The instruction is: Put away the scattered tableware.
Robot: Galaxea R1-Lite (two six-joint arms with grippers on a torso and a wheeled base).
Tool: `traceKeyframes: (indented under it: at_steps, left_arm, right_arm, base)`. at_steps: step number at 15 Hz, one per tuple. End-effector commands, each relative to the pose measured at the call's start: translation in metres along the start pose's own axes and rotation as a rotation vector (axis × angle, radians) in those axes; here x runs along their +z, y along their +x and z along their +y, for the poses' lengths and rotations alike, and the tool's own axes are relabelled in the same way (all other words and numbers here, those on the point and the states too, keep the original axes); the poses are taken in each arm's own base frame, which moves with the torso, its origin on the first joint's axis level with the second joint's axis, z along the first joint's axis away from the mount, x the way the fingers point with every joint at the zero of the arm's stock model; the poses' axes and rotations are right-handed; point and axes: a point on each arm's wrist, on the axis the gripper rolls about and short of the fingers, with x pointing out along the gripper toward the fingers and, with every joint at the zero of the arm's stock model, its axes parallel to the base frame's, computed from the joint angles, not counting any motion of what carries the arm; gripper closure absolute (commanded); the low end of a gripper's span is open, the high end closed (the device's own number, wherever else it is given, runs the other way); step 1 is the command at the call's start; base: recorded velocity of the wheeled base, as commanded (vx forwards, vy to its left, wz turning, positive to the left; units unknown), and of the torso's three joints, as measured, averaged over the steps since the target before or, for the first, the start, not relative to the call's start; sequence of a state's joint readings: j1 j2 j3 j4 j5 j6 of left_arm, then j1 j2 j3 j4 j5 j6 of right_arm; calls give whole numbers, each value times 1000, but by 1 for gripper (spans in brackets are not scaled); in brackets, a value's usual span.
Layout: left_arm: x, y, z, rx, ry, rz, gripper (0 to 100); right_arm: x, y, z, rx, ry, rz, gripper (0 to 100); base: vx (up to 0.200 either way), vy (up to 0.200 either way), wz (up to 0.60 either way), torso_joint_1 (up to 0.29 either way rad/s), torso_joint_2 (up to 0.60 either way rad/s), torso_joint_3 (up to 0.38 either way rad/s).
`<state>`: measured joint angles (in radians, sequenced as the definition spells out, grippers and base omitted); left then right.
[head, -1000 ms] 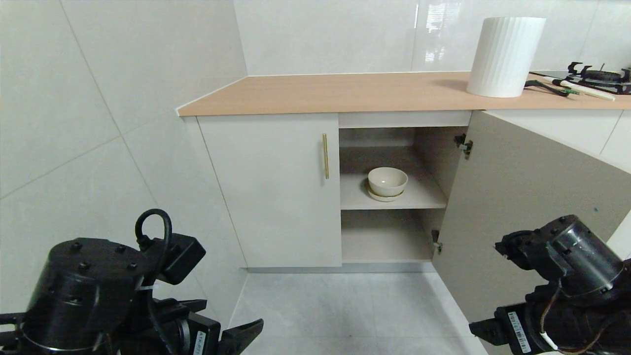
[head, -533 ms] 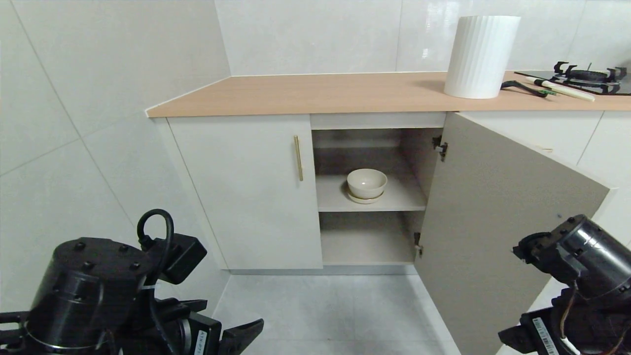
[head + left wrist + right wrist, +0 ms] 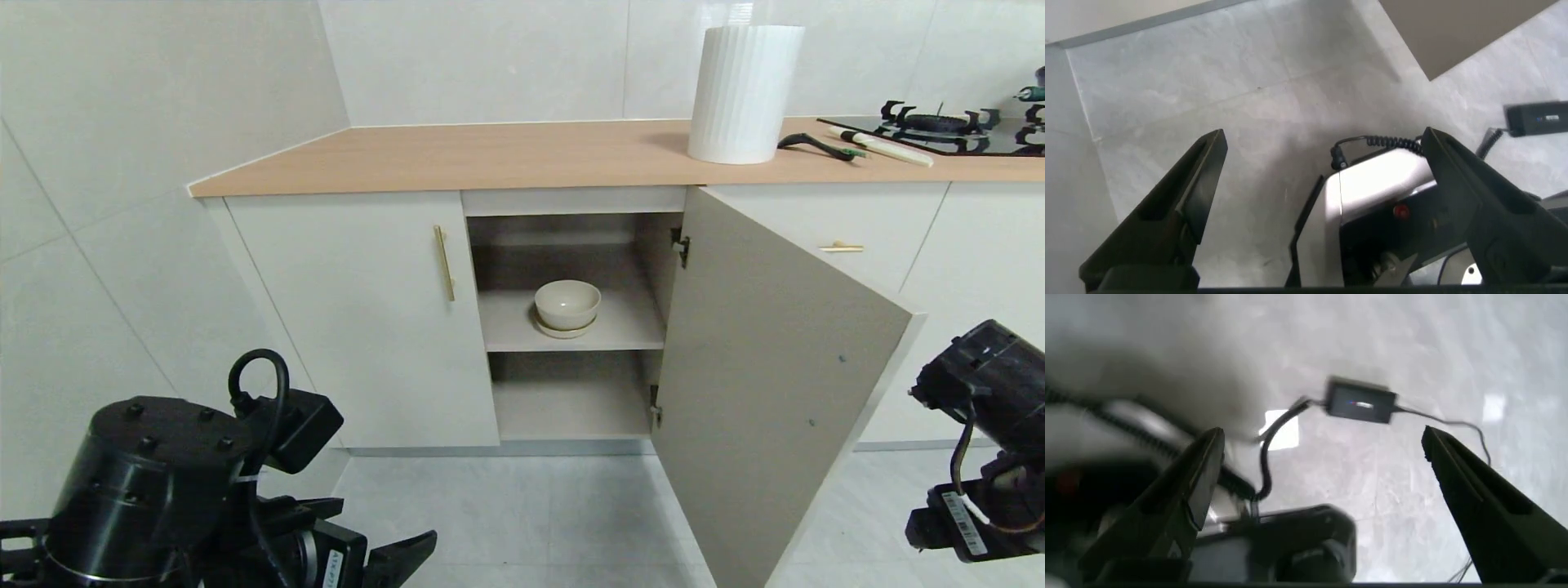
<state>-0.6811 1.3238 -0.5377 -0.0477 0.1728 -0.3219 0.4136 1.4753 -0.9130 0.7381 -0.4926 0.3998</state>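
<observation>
Inside the open cupboard [image 3: 571, 245], on the upper shelf [image 3: 633, 327], a pale bowl [image 3: 567, 303] is seen resting on a small plate [image 3: 563, 331], set back from the shelf's front edge. On the counter [image 3: 457, 155], two long utensils [image 3: 886, 149] are laid just beside a tall ribbed container [image 3: 741, 91] and near the hob [image 3: 939, 129]. What they are cannot be told, but they are judged to be what is left to put away.

The left tool [image 3: 1323, 145] is held low over the floor [image 3: 1249, 73], its fingers spread wide with nothing between them. The right tool [image 3: 1323, 441] is likewise spread and empty, low and to the right of the cupboard door [image 3: 767, 359].

That door is swung out wide, and its free edge is placed near the right arm. A blow against it is judged the likeliest trouble if that arm is raised toward the counter without first being carried clear, and the door could be driven back on its hinges. The ribbed container could be tipped if the utensils are approached from its side, so close do they lie to it. Should more be added to the shelf, the bowl could be pushed off its plate by a careless entry.
</observation>
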Motion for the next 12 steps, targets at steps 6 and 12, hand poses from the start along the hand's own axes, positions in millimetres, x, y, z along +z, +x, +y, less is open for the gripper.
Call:
traceKeyframes:
  at_steps: [6, 12]
  left_arm:
    - [0, 1, 0, 0, 0, 3, 0]
    - [0, 1, 0, 0, 0, 3, 0]
  right_arm:
    - [64, 54, -30, -133, 351, -120, 0]
    - [79, 56, -38, 39, 439, -209, 0]
  base:
    - [0, 0, 0, 0, 0, 0]
    - [0, 0, 0, 0, 0, 0]
